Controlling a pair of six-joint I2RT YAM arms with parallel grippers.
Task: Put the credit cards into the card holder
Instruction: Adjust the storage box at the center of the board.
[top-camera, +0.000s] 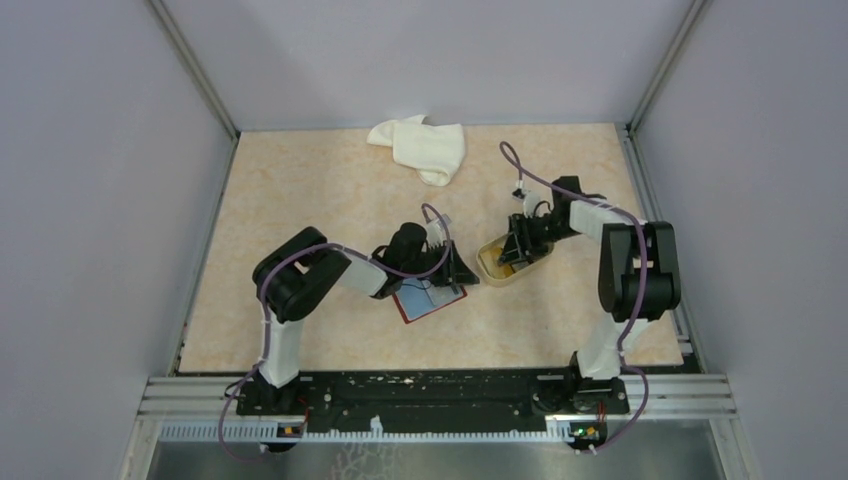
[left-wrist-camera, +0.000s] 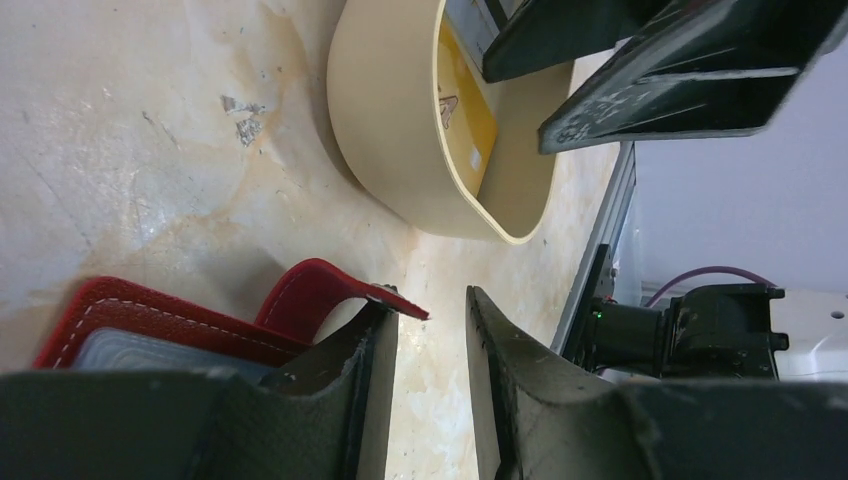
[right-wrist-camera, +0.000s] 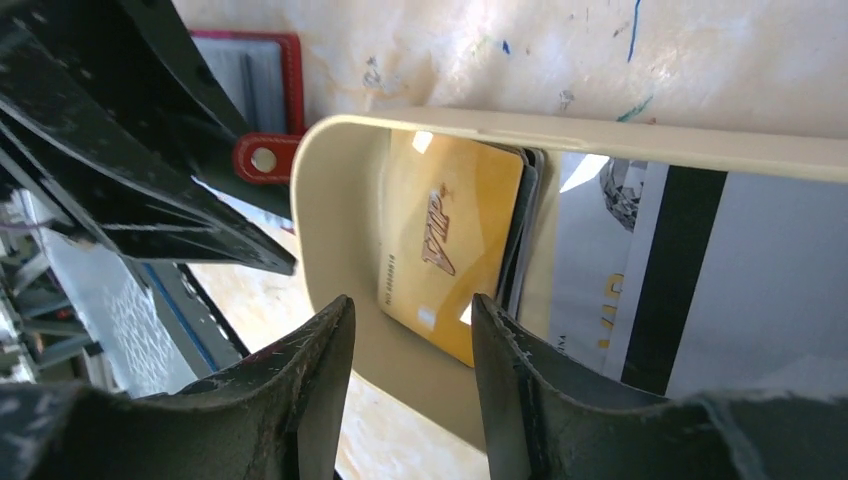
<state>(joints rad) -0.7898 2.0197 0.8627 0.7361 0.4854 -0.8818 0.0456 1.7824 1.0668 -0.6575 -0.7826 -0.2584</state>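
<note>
One card holder (top-camera: 432, 303), one beige tray (top-camera: 497, 277), one white cloth (top-camera: 420, 147). And the cards: one gold card (right-wrist-camera: 450, 250), one black-striped card (right-wrist-camera: 690, 280), plus edges stacked behind, uncountable.

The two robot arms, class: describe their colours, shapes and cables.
Both the left arm and right arm have black joint housings with white links. A thin purple cable loops along each. The left claw and right claw have dark, curved, tapering fingers with scuffed edges.

You have a crumpled white cloth (top-camera: 420, 147) lying at the far edge of the marbled beige table (top-camera: 300, 190), near its middle. Right of centre sits a beige rounded tray (top-camera: 497, 278), well apart from that cloth.
</note>
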